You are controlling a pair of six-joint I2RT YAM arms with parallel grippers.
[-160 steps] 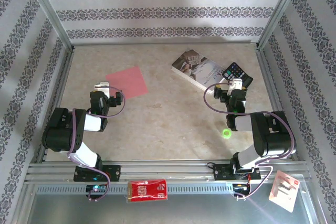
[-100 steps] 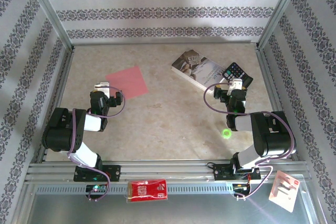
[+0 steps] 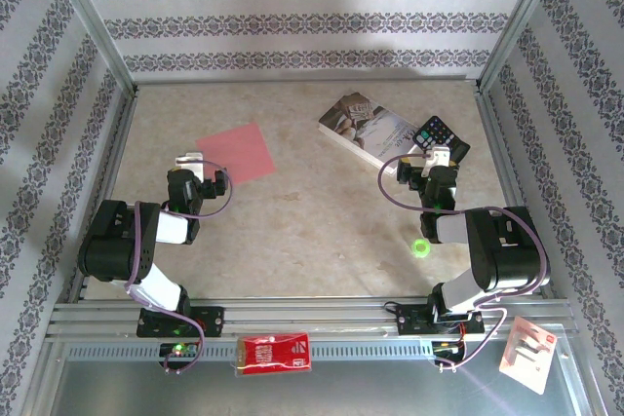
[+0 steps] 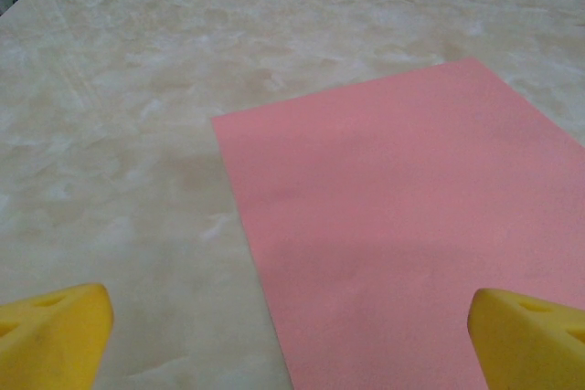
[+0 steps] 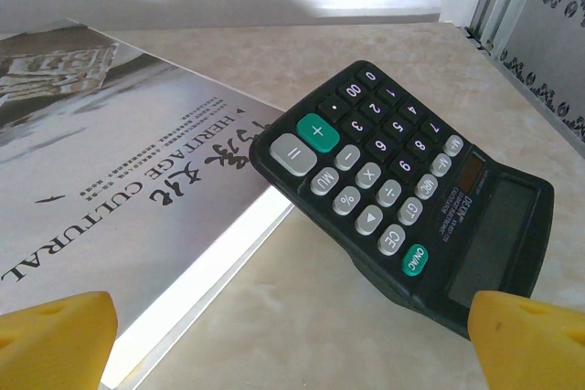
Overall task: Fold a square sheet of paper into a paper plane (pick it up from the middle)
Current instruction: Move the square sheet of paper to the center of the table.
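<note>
The square sheet of paper lies flat and unfolded on the marble-look table, at the left of the top view. My left gripper sits just short of its near-left edge, open, with nothing between its yellow fingertips; from the wrist the sheet spreads ahead and to the right. My right gripper is open over the table at the right, empty, its yellow fingertips wide apart. No paper plane is in view.
A paperback book lies at the back right with a black calculator leaning on its edge. A small green ring rests near the right arm. A red packet and a white card lie on the front rail.
</note>
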